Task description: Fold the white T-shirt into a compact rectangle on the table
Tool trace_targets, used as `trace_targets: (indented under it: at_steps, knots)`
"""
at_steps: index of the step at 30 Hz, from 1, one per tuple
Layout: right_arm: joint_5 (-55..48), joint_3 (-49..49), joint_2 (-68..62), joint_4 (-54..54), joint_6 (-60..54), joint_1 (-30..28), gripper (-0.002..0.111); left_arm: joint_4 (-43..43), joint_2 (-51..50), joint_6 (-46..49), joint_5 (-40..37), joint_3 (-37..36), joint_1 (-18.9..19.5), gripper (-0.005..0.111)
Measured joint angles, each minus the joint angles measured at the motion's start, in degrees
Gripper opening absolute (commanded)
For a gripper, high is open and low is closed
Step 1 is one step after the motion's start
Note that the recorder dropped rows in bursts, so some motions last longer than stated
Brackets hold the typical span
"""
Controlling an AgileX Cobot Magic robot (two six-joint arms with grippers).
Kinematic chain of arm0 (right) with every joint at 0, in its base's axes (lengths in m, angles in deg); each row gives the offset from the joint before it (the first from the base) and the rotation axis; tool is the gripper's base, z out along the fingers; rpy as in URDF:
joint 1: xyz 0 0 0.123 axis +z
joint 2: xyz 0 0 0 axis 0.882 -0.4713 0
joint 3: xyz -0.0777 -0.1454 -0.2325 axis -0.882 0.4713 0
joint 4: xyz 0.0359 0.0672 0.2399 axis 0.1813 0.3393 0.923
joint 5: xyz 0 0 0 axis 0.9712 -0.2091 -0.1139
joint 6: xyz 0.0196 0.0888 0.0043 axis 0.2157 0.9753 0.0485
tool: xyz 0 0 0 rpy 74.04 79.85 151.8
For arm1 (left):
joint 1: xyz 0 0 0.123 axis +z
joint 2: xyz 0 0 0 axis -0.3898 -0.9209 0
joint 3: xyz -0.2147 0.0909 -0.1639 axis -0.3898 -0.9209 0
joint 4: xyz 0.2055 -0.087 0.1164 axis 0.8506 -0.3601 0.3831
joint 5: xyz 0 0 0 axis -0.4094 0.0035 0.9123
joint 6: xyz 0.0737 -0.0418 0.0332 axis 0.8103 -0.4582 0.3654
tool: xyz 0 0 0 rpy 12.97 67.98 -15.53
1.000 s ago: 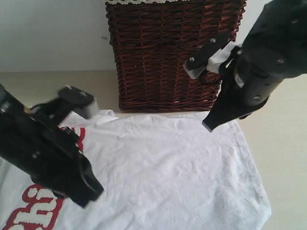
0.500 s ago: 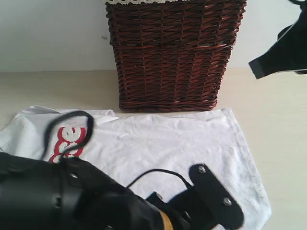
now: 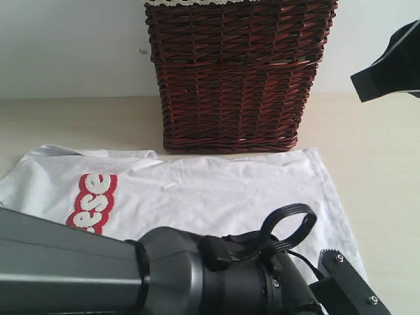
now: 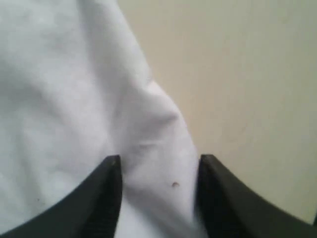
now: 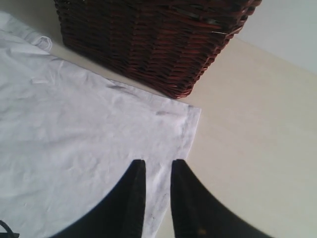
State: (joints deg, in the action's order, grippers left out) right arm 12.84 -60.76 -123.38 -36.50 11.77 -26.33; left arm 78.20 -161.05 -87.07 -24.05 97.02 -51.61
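In the lower foreground of the exterior view, the left arm covers the near part of the shirt. The left wrist view shows the left gripper low at the shirt's edge. Its jaws are fairly wide, with cloth lying between them but not pinched, and bare table fills the right of that frame. In the exterior view the shirt lies flat across the middle, with red lettering at centre left and its far edge just beside the basket. The right gripper sits at the upper right of the exterior view, raised clear of the cloth. Its wrist view shows narrow jaws holding nothing, above the shirt corner near the basket. The step in hand is judged to be gripping the near edge for a fold. Close the left jaws on the edge layer only, not on a bunched wad. Lower the right gripper to the matching edge and lift both together. Keep the fold line straight and carry the cloth clear of the basket.
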Motion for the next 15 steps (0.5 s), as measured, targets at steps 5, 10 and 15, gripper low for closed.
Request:
trace_targets:
  at_steps: [5,10,15]
  knots:
    - [0.22,0.0,0.0,0.36,-0.47,0.0,0.019,3.46,1.28,-1.83,-3.75,2.09,0.0,0.017]
    - [0.22,0.0,0.05,0.65,-1.01,0.0,0.019,3.79,6.2,-1.71,-3.63,3.55,0.1,0.0]
    - [0.22,0.0,0.05,0.74,-1.35,0.0,0.019,3.79,10.98,-1.71,-3.63,3.66,2.41,0.0]
